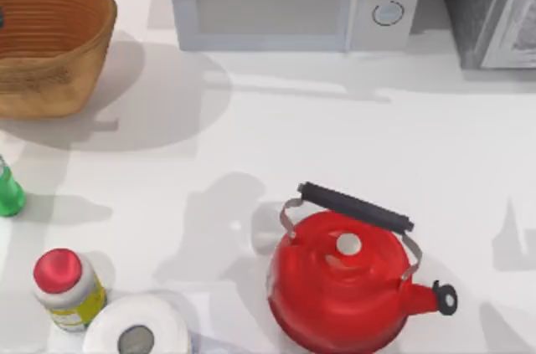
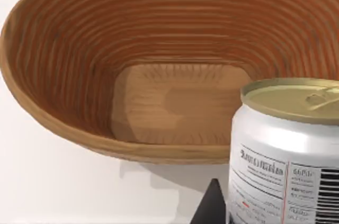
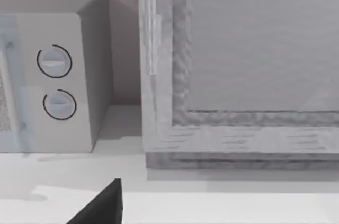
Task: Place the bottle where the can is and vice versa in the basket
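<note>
A: Starting big: where's the tan woven wicker basket (image 1: pixel 50 44)?

B: Top view's far left, empty. Silver, gold-topped can (image 2: pixel 288 150) is held just outside it in my left gripper. Light, smooth; grip mid-wall.

A: Clutter?

B: Red kettle (image 1: pixel 343 283), red-capped jar (image 1: pixel 67 287), green translucent bottle (image 1: pixel 8 191) at the left edge.

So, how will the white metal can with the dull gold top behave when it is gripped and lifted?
The white metal can with the dull gold top looks smooth and glossy, so it may slip in a light grip. Its thin-looking wall probably dents if squeezed hard. Held upright beside the woven wicker basket, it would likely roll if tipped.
</note>
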You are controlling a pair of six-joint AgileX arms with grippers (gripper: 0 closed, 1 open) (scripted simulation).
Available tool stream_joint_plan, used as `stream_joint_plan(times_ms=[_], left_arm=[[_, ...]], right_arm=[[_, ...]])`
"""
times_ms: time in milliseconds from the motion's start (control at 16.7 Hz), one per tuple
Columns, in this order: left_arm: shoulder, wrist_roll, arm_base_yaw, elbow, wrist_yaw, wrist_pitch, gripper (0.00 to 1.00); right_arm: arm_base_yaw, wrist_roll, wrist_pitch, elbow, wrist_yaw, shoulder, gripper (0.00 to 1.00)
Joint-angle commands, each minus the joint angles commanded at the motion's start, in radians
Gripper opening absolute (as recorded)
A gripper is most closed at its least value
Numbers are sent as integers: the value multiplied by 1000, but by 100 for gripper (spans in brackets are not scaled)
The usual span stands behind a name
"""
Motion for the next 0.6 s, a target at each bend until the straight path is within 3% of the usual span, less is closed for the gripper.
stream_joint_plan(times_ms=[600], left_arm=[[-979, -33, -29, -873, -22, 455, 0]], right_arm=[[0, 0, 0, 0, 0, 0, 100]])
